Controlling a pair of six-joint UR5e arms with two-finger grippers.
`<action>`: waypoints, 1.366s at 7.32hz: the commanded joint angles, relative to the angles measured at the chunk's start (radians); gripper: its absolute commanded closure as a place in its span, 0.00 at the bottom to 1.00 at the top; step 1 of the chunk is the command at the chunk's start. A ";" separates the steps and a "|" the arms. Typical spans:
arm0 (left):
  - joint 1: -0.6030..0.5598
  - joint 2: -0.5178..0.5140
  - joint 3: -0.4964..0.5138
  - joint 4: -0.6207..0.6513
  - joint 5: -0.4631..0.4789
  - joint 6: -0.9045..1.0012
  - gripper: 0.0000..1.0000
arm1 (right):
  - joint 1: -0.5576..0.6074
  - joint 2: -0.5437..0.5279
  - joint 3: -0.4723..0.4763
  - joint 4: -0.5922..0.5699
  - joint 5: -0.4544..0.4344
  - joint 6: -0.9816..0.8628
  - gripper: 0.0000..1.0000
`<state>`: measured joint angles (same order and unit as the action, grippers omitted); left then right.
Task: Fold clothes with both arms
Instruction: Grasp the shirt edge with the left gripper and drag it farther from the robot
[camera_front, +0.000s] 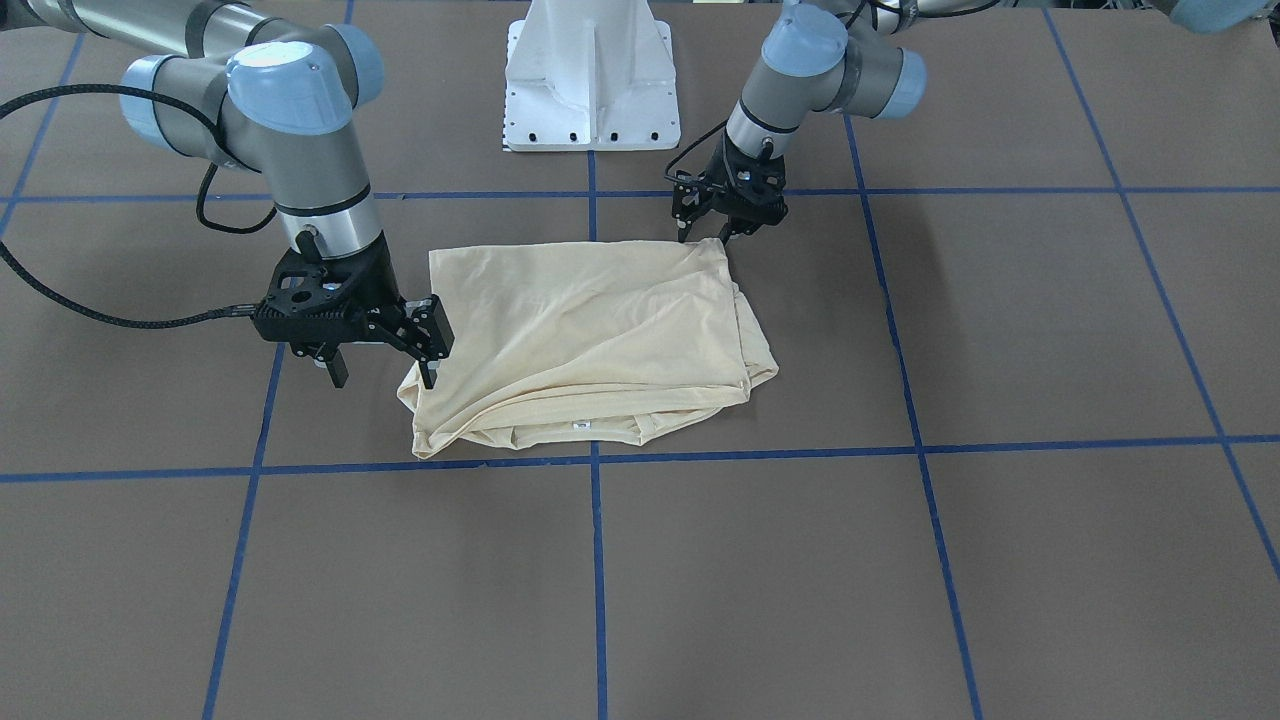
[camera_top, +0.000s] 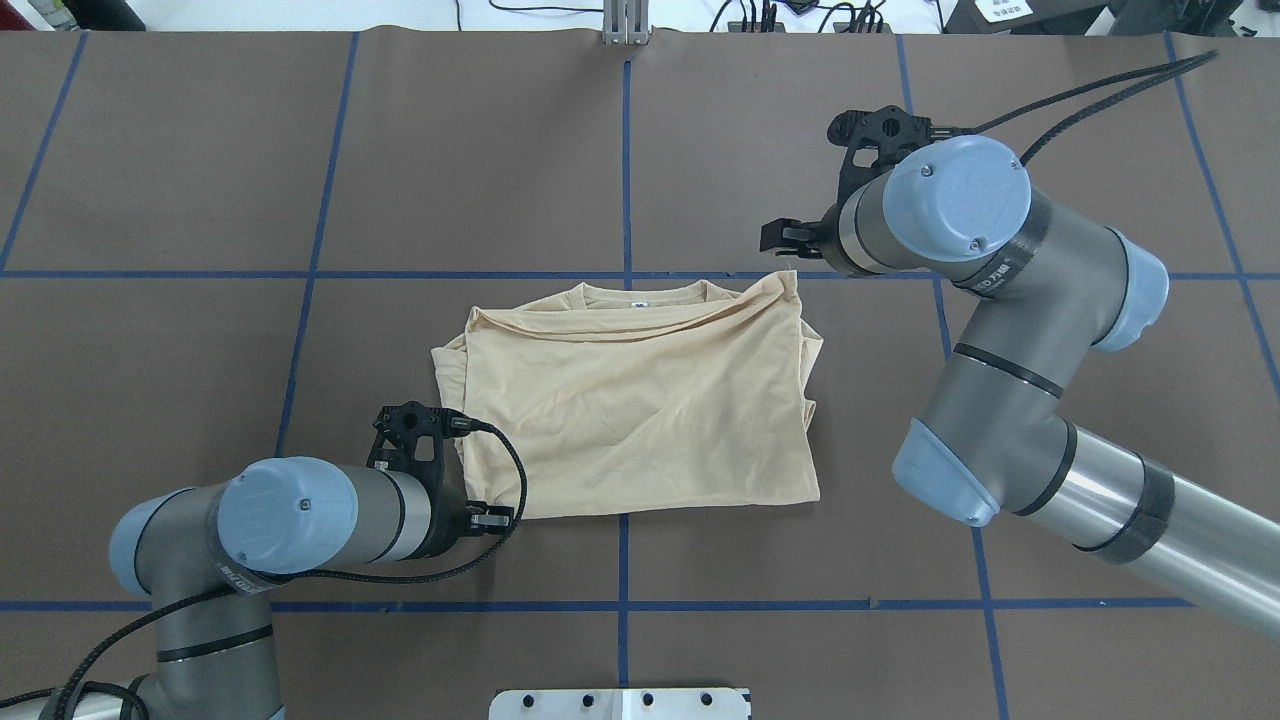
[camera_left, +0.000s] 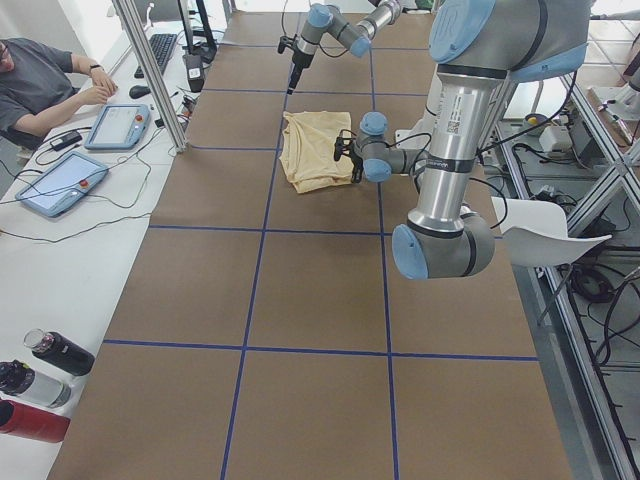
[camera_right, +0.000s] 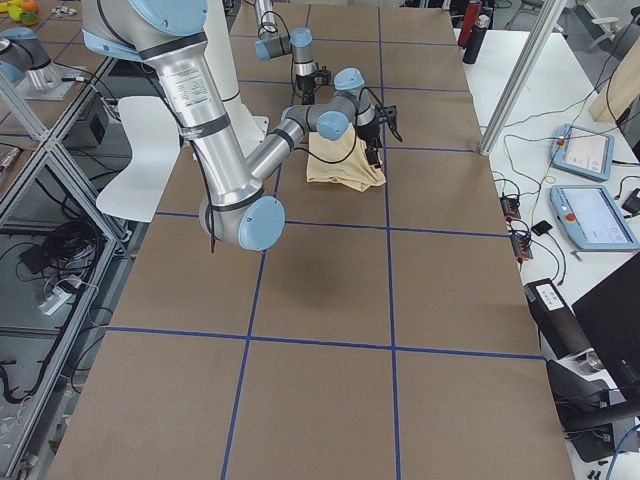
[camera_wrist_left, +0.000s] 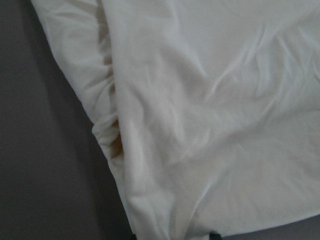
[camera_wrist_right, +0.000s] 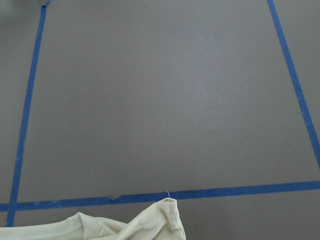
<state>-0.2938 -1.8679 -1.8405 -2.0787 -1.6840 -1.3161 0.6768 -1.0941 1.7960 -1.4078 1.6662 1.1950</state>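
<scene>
T-shirt (camera_wrist_left: 210, 115) fills the left wrist cam: folded to a rough rectangle mid-table (camera_top: 300, 400), neither gripper holding it.
Left gripper (camera_front: 712, 232) points down at the corner nearest the robot, fingertips apart over cloth, not pinching. Right arm reaches to the diagonal far corner on the collar edge, right gripper (camera_front: 385, 377) well above the cloth, jaws wide. Looks like between folds. Next fold probably needs both grippers on one edge, pinching every layer, since the collar-side stack is uneven.
</scene>
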 joint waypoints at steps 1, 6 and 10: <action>-0.020 0.000 -0.009 0.003 0.003 0.001 1.00 | 0.000 -0.001 -0.001 0.001 0.000 0.000 0.00; -0.235 0.042 0.036 0.009 0.003 0.216 1.00 | -0.003 -0.001 0.000 0.003 0.001 0.002 0.00; -0.479 -0.151 0.374 -0.053 -0.002 0.461 1.00 | -0.005 0.000 -0.001 0.003 0.001 0.003 0.00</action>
<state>-0.6934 -1.9105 -1.6232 -2.1015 -1.6852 -0.9165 0.6722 -1.0941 1.7961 -1.4051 1.6674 1.1978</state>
